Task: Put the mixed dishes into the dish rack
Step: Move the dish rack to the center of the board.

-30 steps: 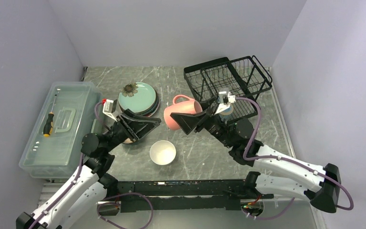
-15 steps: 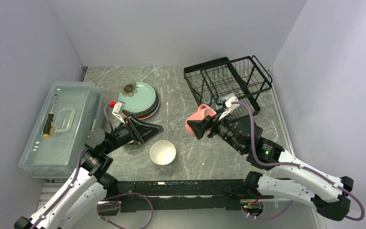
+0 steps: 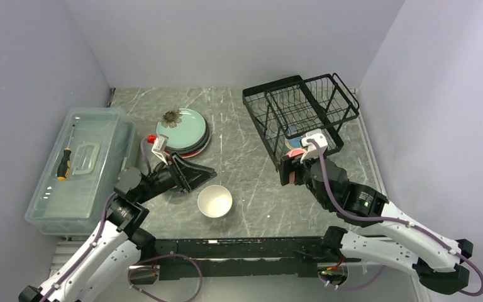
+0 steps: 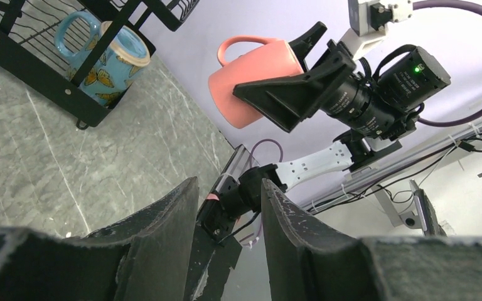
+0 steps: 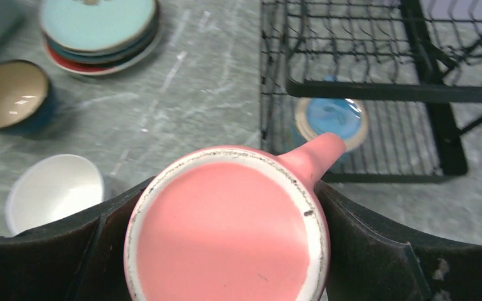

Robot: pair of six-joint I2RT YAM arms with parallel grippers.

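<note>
**Surroundings.** The dish rack (image 3: 302,107) stands at the far right of the table (image 3: 245,119). A blue mug (image 5: 329,121) sits upside down in its lower tier, close to the front rail (the left wrist view shows a butterfly pattern on its outside). A stack of plates (image 3: 182,131), mint-green on top, lies at the far centre-left. A white bowl (image 3: 215,201) rests near the table centre, well apart from the rack. A dark bowl with a tan inside (image 5: 9,94) sits near the plates. A clear plastic box (image 3: 78,167) with a screwdriver (image 3: 63,165) on its lid occupies the left side.

**Obstructions.** In the right wrist view, the rack's front rail and one upright post cross just beyond the held mug's handle.

**Left gripper** (image 4: 229,244). The fingers stand partly apart with nothing between them, high above the table between the plates and the white bowl.

**Right gripper** (image 3: 291,167). It holds the pink mug (image 5: 226,232) clear of the table, at the rack's near-left edge. The fingers (image 5: 376,251) clamp opposite sides of the mug body. The mug's base faces the wrist camera. The handle points toward the rack and, in that view, overlaps the blue mug.
</note>
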